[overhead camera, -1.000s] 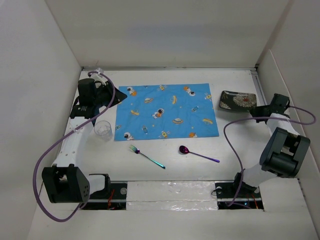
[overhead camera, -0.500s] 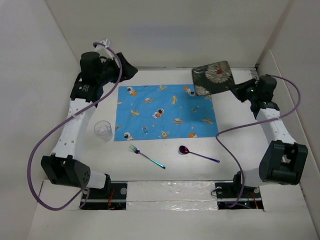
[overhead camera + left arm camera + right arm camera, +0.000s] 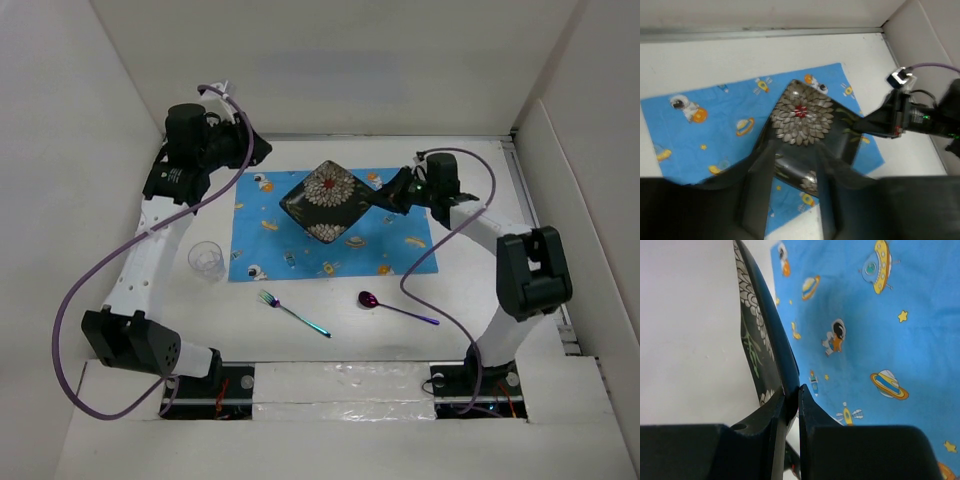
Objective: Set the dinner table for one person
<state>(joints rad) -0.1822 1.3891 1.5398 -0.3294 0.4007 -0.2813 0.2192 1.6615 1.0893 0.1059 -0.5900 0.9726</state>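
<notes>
- Nearest to you, a fork point(image 3: 294, 313) and a spoon point(image 3: 396, 309) lie on the white worktop point(image 3: 350, 345). They are apart from each other, and both are just in front of the placemat.
- The worktop is under everything, and white walls point(image 3: 350, 70) close it on the left, right and far sides.
- A clear glass point(image 3: 206, 260) stands upright just beside the near left corner of the blue placemat point(image 3: 300, 258).
- Your right pincer point(image 3: 793, 397) is closed tight on one corner of the dark flowered plate point(image 3: 327, 201). The plate is over the middle of the placemat, with its flower side up. I cannot tell if it touches the cloth.
- Your left pincer point(image 3: 258, 150) is above the far left corner of the placemat. Its jaws are spread apart, with nothing between them.
</notes>
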